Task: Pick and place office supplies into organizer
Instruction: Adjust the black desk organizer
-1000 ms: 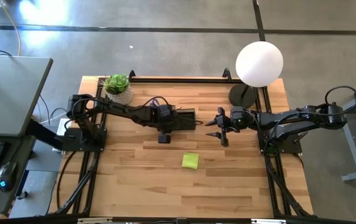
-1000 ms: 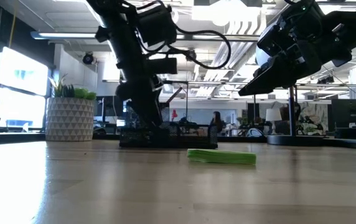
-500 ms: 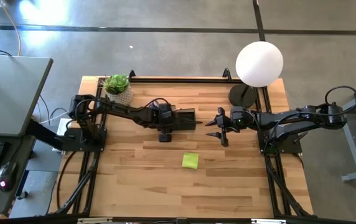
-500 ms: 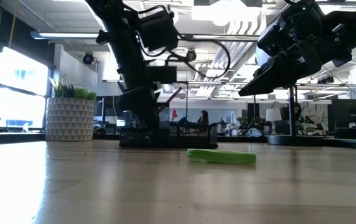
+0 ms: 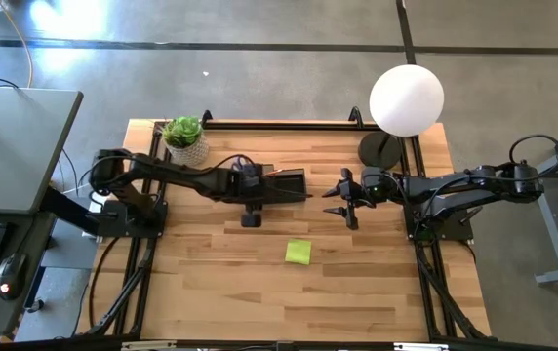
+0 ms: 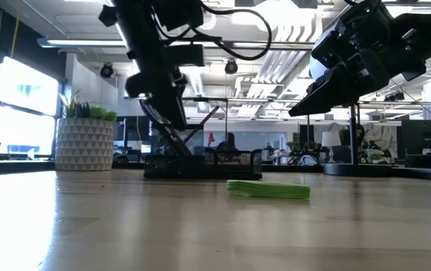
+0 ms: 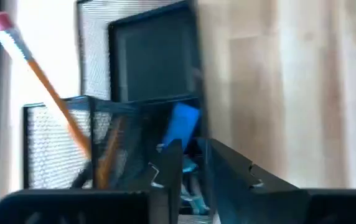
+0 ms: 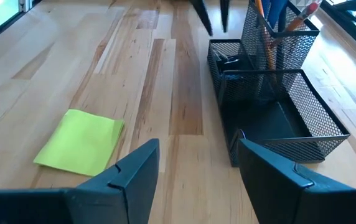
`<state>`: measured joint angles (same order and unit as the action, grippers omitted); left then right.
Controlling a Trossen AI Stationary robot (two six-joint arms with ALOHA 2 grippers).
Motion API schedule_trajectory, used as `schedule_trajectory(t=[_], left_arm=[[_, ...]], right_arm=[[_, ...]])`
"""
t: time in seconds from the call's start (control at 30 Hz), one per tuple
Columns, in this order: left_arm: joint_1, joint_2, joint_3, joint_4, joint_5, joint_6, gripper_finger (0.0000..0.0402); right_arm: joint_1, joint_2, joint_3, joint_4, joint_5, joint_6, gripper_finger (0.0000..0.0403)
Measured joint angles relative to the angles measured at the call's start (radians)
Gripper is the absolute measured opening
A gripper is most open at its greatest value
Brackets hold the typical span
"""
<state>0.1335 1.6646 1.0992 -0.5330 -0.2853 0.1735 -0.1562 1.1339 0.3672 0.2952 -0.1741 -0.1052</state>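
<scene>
The flat yellow-green sticky note pad [image 8: 79, 141] lies on the wooden counter [image 5: 357, 283] just beyond the right gripper's [image 8: 196, 165] released, empty fingers [image 8: 137, 167]; left fingers' state unclear.

The table [image 5: 357, 283] is pale wood in long planks with darker grain streaks. On it lies a yellow-green sticky note pad [image 5: 298, 253]. The organizer [image 8: 268, 109] is black wire mesh, holding an orange pencil [image 7: 44, 87] with a pink eraser tip and a blue piece [image 7: 179, 126]. Both arms and their grippers are black. The plant [image 5: 182, 130] is bright green, in a whitish pot [image 6: 84, 144] with a raised triangle pattern. The lamp [image 5: 406, 99] has a white globe on a black base. The floor is grey.
</scene>
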Motion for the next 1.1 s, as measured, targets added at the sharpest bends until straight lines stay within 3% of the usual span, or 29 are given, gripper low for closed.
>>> schedule_trajectory(t=[0.17,0.27,0.47,0.83,1.1], left_arm=[[-0.011,-0.004,0.0,-0.055,0.212,-0.042,0.0042],[-0.017,0.024,-0.001,-0.112,0.258,-0.097,0.0028],[-0.015,0.086,-0.002,-0.176,0.206,-0.126,0.0003],[-0.015,0.114,-0.002,-0.173,0.003,-0.127,0.0001],[-0.015,0.114,-0.002,-0.174,-0.039,-0.127,0.0001]], right_arm=[[0.0,0.0,0.0,-0.003,0.0,0.004,0.0211],[0.0,0.0,0.0,-0.006,0.0,0.004,0.0211],[0.0,0.0,0.0,-0.002,0.0,0.004,0.0211],[0.0,0.0,0.0,0.001,0.0,0.004,0.0211],[0.0,0.0,0.0,0.001,0.0,0.004,0.0211]])
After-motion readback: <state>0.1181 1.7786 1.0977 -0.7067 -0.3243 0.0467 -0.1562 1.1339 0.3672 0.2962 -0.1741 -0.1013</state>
